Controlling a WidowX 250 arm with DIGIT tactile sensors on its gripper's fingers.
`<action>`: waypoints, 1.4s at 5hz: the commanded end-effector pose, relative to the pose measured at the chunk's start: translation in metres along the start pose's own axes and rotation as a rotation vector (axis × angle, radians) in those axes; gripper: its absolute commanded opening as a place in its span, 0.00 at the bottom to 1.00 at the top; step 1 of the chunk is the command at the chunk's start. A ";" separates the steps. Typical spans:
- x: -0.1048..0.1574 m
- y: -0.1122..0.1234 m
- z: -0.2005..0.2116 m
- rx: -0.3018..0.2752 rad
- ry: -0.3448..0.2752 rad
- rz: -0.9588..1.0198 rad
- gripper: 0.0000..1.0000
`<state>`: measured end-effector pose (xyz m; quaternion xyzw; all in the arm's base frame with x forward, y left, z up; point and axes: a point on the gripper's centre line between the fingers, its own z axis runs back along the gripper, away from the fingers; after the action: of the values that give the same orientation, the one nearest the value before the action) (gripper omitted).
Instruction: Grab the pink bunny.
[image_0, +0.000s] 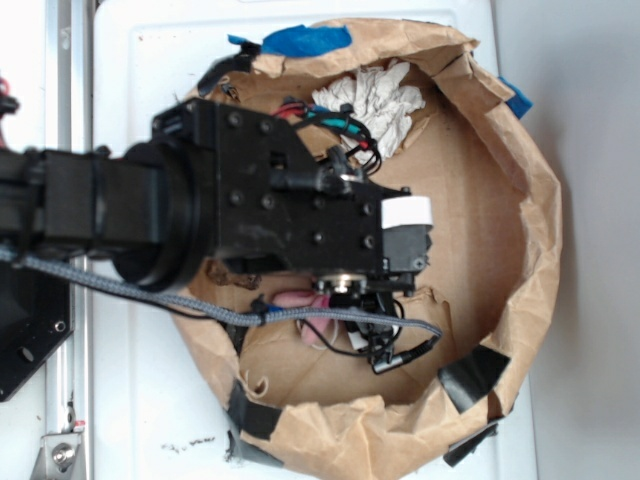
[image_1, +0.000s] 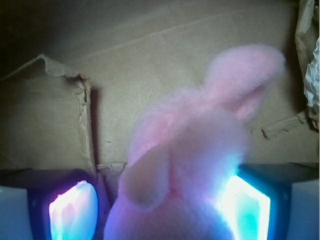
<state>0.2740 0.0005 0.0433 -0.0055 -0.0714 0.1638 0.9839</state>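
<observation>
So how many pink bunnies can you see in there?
1. The pink bunny sits between the gripper fingers, on the cardboard floor of the paper-walled bin. The arm covers much of the bin, so another could be hidden.

Small fluffy pink plush bunny (image_1: 185, 165) with long floppy ears sits on brown cardboard, one ear raised, mostly hidden in exterior view (image_0: 300, 300).
</observation>
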 end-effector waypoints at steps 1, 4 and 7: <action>0.010 -0.011 -0.001 0.028 -0.034 0.004 1.00; 0.006 -0.012 0.011 0.054 -0.060 -0.079 0.00; 0.016 -0.014 0.055 0.129 -0.049 -0.181 0.00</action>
<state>0.2762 -0.0027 0.0813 0.0750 -0.0461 0.0867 0.9923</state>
